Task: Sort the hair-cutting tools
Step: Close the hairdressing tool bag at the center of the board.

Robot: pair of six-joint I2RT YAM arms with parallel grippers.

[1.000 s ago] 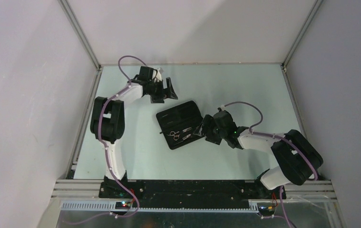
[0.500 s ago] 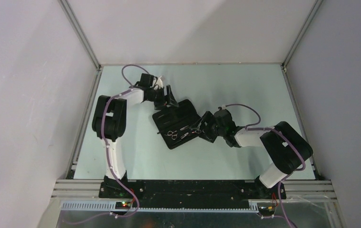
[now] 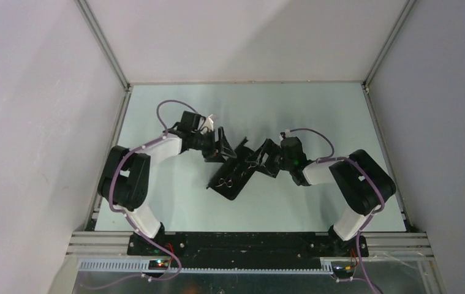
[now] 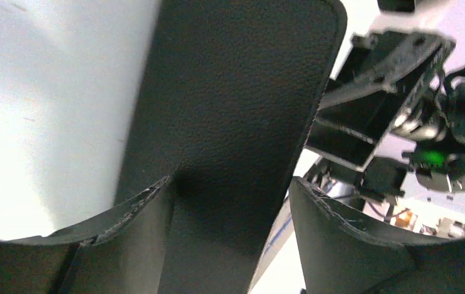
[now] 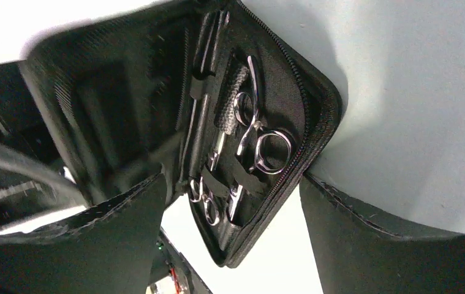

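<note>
The black zippered fabric case [image 3: 237, 184] sits half-folded near the middle of the pale table [image 3: 315, 110].

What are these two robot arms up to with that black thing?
They are folding a case of hair-cutting tools shut. The black case sits partly folded on the table, with silver scissors strapped inside. The left gripper is at the raised cover and the right gripper at the opposite edge. Both have their jaws open, and neither clearly holds anything.

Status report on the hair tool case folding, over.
Left gripper and right gripper straddle the black case, jaws wide, grip unclear. Case tipped up between them. Two scissors inside, held under elastic straps.
</note>
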